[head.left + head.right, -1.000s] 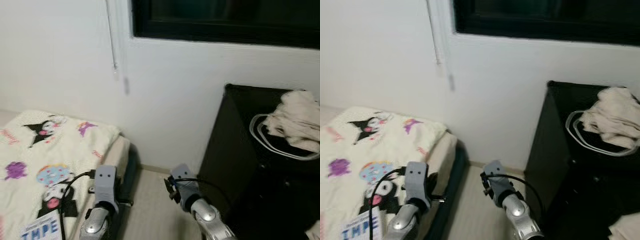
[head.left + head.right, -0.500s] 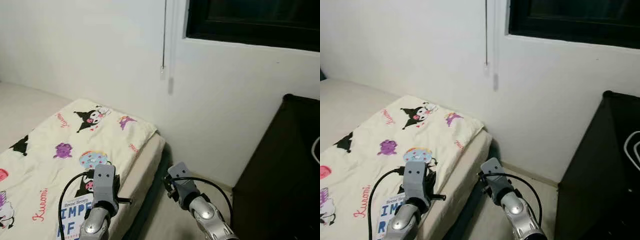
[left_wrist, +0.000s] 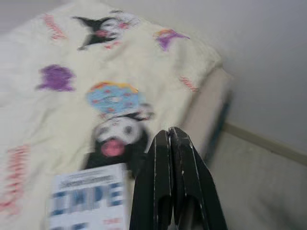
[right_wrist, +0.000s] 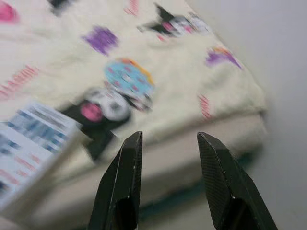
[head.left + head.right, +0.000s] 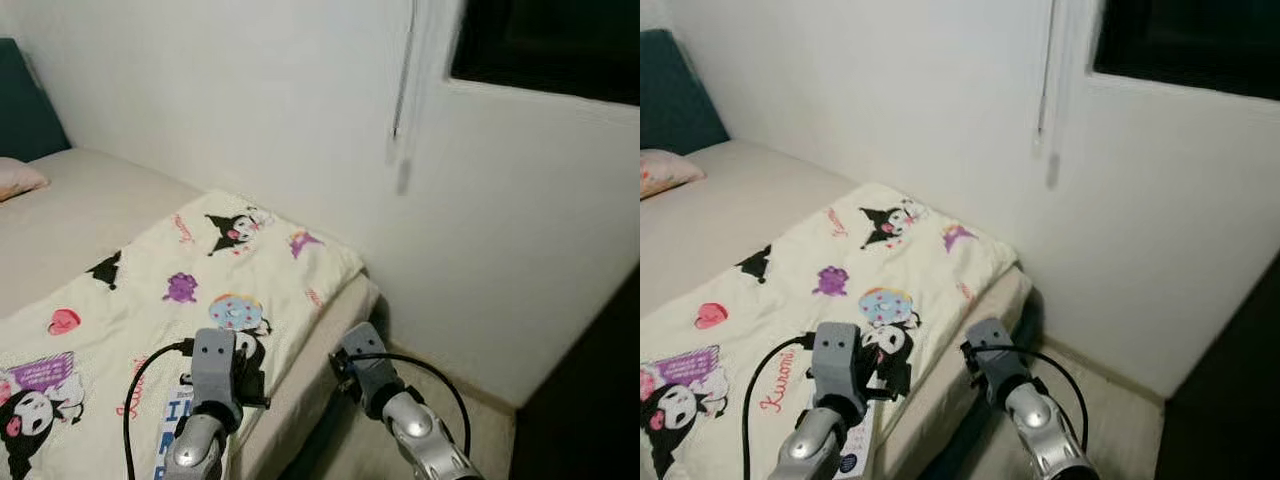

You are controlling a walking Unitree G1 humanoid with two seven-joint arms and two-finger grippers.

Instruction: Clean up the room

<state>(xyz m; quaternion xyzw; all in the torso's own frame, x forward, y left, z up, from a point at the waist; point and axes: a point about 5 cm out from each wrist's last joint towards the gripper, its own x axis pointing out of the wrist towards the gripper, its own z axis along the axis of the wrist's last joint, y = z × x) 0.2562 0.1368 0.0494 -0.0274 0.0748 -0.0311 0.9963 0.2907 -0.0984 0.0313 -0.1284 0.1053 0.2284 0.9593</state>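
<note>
Cream blanket [image 5: 150,290] on the bed carries a book [image 3: 88,196] just beside the pressed-together left tool [image 3: 170,139]; right tool [image 4: 168,143], wide and empty, hovers near; reaching for the book looks next.

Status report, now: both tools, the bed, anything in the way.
Left tool shut, empty, above the blanket. Right tool open, empty, over the bed edge. Book lying on the blanket by the left tool. Nothing seen between tools and book.
</note>
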